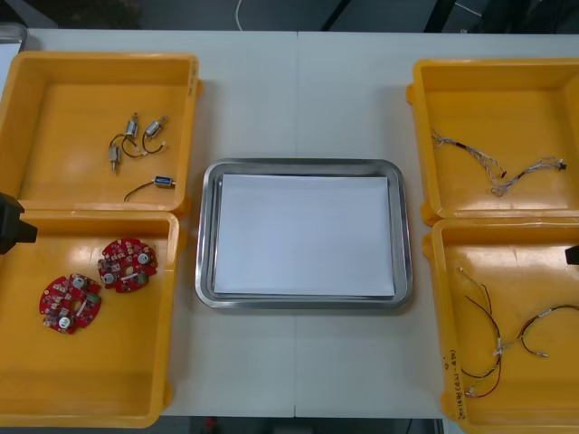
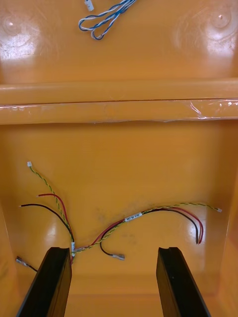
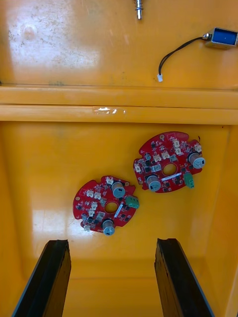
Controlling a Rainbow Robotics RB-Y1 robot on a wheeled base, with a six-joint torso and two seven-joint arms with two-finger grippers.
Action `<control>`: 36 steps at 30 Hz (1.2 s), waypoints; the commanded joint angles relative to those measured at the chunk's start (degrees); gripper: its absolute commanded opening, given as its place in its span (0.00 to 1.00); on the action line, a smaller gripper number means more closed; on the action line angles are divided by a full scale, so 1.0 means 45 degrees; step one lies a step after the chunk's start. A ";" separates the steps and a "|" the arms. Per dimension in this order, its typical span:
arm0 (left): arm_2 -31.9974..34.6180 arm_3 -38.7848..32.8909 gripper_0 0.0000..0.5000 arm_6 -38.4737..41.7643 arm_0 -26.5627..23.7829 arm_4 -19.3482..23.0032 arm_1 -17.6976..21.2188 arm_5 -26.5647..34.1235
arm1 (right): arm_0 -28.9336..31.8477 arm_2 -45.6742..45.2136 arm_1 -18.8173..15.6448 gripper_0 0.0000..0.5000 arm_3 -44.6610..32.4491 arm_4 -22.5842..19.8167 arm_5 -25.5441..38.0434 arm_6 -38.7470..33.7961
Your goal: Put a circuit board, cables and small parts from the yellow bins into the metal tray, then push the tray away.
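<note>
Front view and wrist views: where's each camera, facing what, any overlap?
Front view: above the arms, steeply down on table, metal tray, four yellow bins; arm ends at both edges.
Left wrist view: left wrist, facing two circuit boards past the open left pincer.
Right wrist view: right wrist, facing red and yellow cables past the open right pincer.
Shared: front and left wrist both show the boards.

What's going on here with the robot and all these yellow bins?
Nothing has been picked up yet. The robot's left claw hovers open over the near left yellow plastic bin holding two round red circuit boards. Its right claw hovers open over the near right yellow bin of thin red, yellow and black cables. The white-lined shiny metal tray between the bins holds none of them.
</note>
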 commanded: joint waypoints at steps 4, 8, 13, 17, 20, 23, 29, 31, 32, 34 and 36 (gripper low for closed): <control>0.0386 -0.0330 1.00 -0.1032 0.0177 0.0077 0.0543 0.0080 | 0.0196 -0.0376 -0.0499 1.00 -0.0397 -0.0099 0.0027 0.0179; 0.0386 -0.0330 1.00 -0.1032 0.0177 0.0077 0.0543 0.0080 | 0.0196 -0.0376 -0.0499 1.00 -0.0397 -0.0099 0.0027 0.0179; 0.0386 -0.0330 1.00 -0.1032 0.0177 0.0077 0.0543 0.0080 | 0.0196 -0.0376 -0.0499 1.00 -0.0397 -0.0099 0.0027 0.0179; 0.0073 -0.0076 1.00 -0.1032 0.0509 0.0058 0.0251 0.0080 | 0.0196 -0.0376 -0.0499 1.00 -0.0397 -0.0099 0.0027 0.0179; 0.0073 -0.0057 1.00 -0.1052 0.0548 -0.0001 0.0211 0.0080 | 0.0196 -0.0376 -0.0499 1.00 -0.0397 -0.0099 0.0027 0.0179; 0.0054 -0.0057 1.00 -0.1110 0.0548 -0.0059 0.0211 0.0080 | 0.0196 -0.0415 -0.0401 1.00 -0.0377 -0.0119 0.0027 0.0199; -0.0142 -0.0057 1.00 -0.1423 0.0568 -0.0001 0.0270 0.0080 | 0.0177 -0.0513 -0.0284 1.00 -0.0456 -0.0236 0.0027 0.0199; -0.0239 -0.0057 1.00 -0.1501 0.0666 -0.0020 0.0329 0.0080 | 0.0196 -0.0513 -0.0284 1.00 -0.0436 -0.0236 0.0027 0.0199; -0.0298 -0.0076 1.00 -0.1579 0.0744 -0.0020 0.0387 0.0080 | 0.0235 -0.0552 -0.0284 1.00 -0.0456 -0.0236 0.0027 0.0199; -0.0357 -0.0076 1.00 -0.1696 0.0959 -0.0020 0.0446 0.0080 | 0.0313 -0.0649 -0.0245 1.00 -0.0456 -0.0275 0.0027 0.0199; -0.0396 -0.0076 1.00 -0.1852 0.1251 -0.0001 0.0504 0.0080 | 0.0431 -0.0825 -0.0167 1.00 -0.0456 -0.0314 0.0027 0.0179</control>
